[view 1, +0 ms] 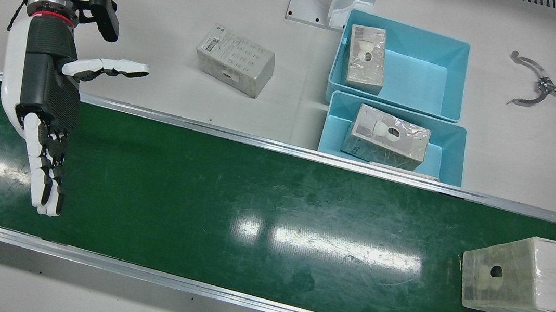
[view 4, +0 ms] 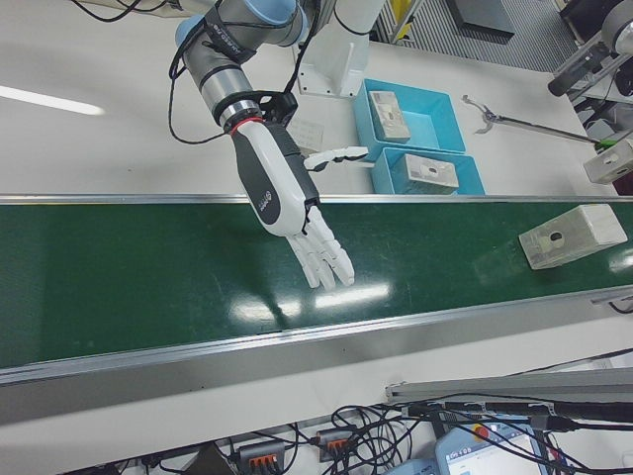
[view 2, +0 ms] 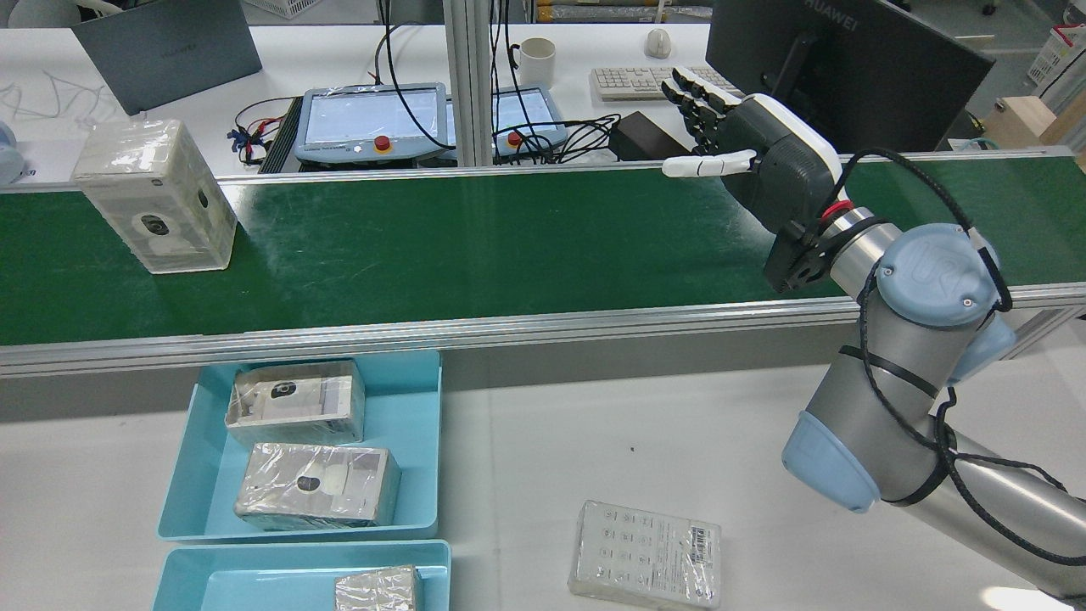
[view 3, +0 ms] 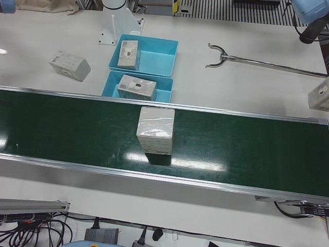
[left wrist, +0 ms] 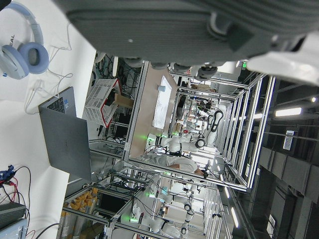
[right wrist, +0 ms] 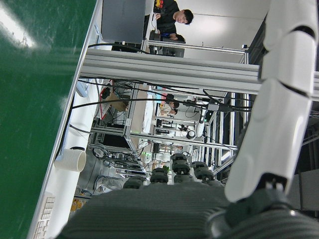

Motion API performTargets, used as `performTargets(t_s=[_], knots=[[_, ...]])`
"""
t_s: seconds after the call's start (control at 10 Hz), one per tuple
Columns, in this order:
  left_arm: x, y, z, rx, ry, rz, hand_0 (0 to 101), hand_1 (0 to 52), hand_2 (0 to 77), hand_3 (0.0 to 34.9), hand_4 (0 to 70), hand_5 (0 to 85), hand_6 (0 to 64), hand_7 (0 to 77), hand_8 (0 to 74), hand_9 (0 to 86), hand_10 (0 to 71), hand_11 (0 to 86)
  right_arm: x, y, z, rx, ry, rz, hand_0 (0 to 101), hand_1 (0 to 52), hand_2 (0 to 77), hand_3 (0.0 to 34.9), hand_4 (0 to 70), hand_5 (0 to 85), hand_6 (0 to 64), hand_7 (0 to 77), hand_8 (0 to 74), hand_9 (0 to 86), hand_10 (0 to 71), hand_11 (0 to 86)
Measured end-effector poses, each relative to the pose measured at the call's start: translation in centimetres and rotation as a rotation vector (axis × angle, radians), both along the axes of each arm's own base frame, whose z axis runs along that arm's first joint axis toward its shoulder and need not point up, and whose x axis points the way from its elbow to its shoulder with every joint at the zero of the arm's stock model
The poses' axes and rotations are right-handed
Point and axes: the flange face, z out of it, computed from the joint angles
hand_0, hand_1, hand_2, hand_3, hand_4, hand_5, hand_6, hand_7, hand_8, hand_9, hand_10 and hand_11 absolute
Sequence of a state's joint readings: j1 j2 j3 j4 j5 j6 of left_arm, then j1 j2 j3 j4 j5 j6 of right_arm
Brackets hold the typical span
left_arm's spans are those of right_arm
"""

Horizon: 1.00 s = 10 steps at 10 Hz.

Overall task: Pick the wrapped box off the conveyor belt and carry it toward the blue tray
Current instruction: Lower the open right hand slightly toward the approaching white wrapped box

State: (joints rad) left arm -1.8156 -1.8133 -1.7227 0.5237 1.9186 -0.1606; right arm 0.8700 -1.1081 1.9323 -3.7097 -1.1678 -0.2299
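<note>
One wrapped box (view 2: 155,197) stands on the green conveyor belt (view 2: 475,246), well apart from the right hand (view 2: 747,140), which hovers over the belt empty with fingers spread, seemingly waiting for the box to arrive. Both blue trays (view 2: 416,441) already hold similar boxes. The monitor (view 2: 840,64) reads HUAWEI. The left hand (left wrist: 199,30) shows only partly; it is open and empty.
</note>
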Motion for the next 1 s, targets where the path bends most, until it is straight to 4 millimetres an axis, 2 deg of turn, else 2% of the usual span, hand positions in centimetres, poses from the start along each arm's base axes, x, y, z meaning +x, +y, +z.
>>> performTargets(t_s=[0.6,1.0], knots=[[0.0,0.0,0.0,0.000,0.000,0.000,0,0.0,0.5,0.0,0.0,1.1,0.0,0.0,0.0,0.0,0.0,0.0,-1.8,0.3,0.4,-0.010,0.012,-0.027,43,10.9,12.0,0.0,2.7,1.6,0.0,0.5,2.2,3.3,0.0,2.2],[0.0,0.0,0.0,0.000,0.000,0.000,0,0.0,1.1,0.0,0.0,1.1,0.0,0.0,0.0,0.0,0.0,0.0,-2.9,-0.3,1.2,-0.016,0.017,-0.034,43,10.9,12.0,0.0,2.7,2.7,0.0,0.5,2.2,3.3,0.0,1.6]])
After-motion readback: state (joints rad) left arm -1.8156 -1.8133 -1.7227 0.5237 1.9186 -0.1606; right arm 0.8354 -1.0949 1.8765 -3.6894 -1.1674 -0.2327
